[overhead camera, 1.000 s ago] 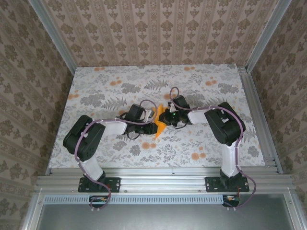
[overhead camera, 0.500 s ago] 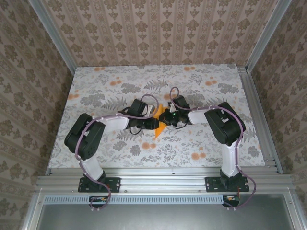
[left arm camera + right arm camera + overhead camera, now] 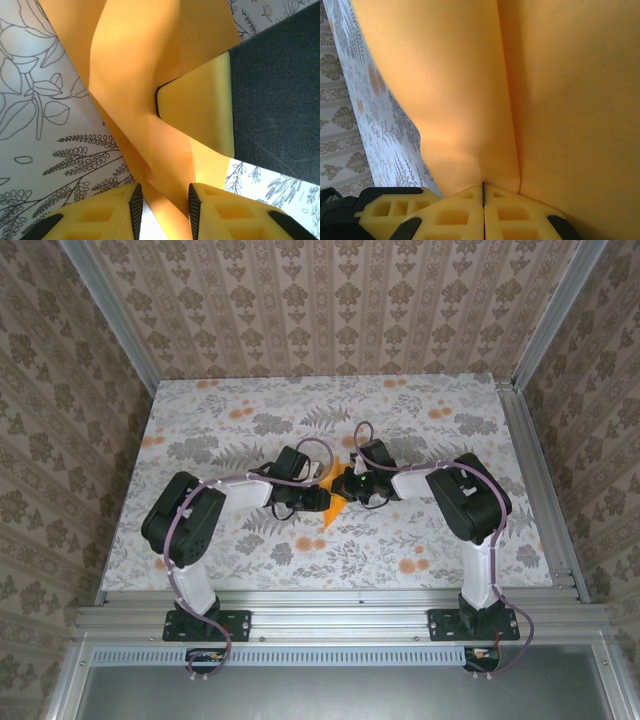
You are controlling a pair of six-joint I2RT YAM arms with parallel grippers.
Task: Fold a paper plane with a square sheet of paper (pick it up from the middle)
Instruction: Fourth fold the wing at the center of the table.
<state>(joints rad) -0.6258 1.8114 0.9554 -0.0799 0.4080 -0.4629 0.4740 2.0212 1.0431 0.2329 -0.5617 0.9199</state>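
Observation:
The square sheet of paper [image 3: 331, 506] is bright orange and creased, and lies at the table's middle between my two grippers. My right gripper [image 3: 346, 487] comes in from the right. In the right wrist view it [image 3: 483, 184] is shut on the paper's [image 3: 470, 75] edge, fingertips pressed together beside a crease. My left gripper [image 3: 311, 492] meets the paper from the left. Its fingers [image 3: 164, 194] stand apart, with a folded strip of the paper [image 3: 135, 75] running between them over the tablecloth. A yellow finger of the right gripper [image 3: 200, 115] presses on the paper just ahead.
The table [image 3: 420, 420] carries a grey floral cloth with small orange flower blotches [image 3: 412, 566]. Aluminium rails [image 3: 530, 470] and patterned walls close in the left, back and right. Both arms bend inward, forearms nearly meeting at the centre.
My left arm has shifted only a little, keeping its gripper at the paper. Less orange shows from above now. The right arm has stayed put.

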